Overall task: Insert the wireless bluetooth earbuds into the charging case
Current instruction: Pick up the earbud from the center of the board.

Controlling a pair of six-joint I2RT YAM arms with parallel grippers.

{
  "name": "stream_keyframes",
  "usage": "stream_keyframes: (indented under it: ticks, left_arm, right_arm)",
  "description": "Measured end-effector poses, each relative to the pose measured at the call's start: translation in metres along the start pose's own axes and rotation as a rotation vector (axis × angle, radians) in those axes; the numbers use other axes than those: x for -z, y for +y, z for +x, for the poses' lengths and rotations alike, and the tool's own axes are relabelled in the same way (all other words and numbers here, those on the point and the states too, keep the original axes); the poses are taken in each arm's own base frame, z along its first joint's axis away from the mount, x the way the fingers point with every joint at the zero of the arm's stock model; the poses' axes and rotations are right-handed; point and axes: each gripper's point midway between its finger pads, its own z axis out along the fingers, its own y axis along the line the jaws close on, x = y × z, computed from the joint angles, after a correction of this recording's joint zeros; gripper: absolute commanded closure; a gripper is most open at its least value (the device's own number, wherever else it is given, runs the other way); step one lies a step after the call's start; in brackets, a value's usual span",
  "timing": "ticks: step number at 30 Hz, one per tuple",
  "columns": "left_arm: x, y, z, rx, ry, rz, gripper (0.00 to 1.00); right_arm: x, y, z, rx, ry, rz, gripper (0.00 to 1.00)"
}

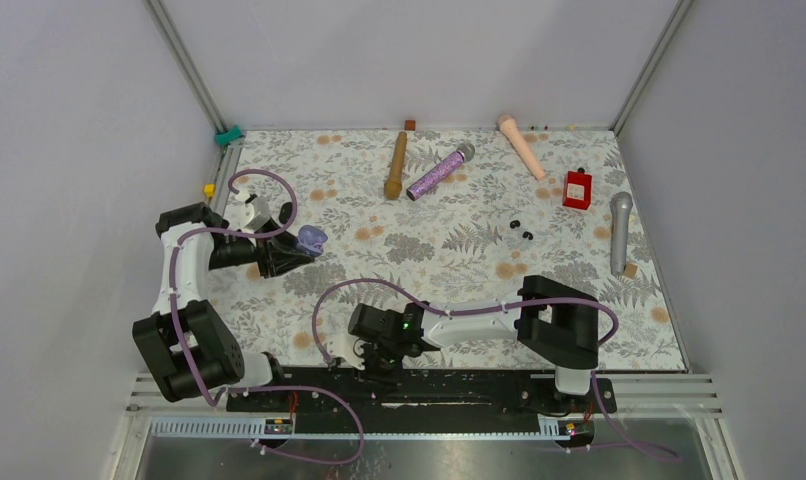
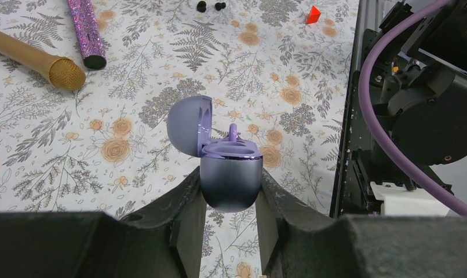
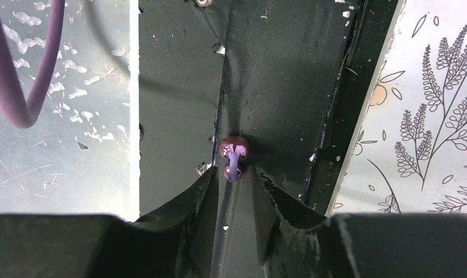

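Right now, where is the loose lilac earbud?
Right wrist view: the loose lilac earbud lies on the black base rail, just ahead of the right gripper.

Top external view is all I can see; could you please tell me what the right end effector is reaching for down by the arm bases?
Observer: The right wrist view shows a lilac earbud lying on the black base rail, its stem between the open fingertips of the right end effector.
Operator: Thank you. Is the charging case open?
Observer: Yes, in the left wrist view the left end effector clamps it with the lid swung back.
Operator: Is anything seated inside?
Observer: One seated earbud, its lilac stem standing up from the tray.
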Motion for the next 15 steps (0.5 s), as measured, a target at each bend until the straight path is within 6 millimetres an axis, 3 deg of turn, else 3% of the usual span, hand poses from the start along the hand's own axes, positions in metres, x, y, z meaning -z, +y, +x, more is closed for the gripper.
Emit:
stream_keyframes:
  ticks: [5, 15]
  left_arm:
    - [0.0, -0.0001, 0.0, 0.0, 0.0, 0.0, 1.0]
    - [-0.0001, 0.0001, -0.0002, -0.003, -0.002, 0.0, 1.0]
  right_arm:
    - [0.0, 0.0006, -0.0004, -0.009, -0.001, 0.0, 0.69]
    - [0.0005, 0.0012, -0.0029, -0.023, -0.006, 0.0, 0.87]
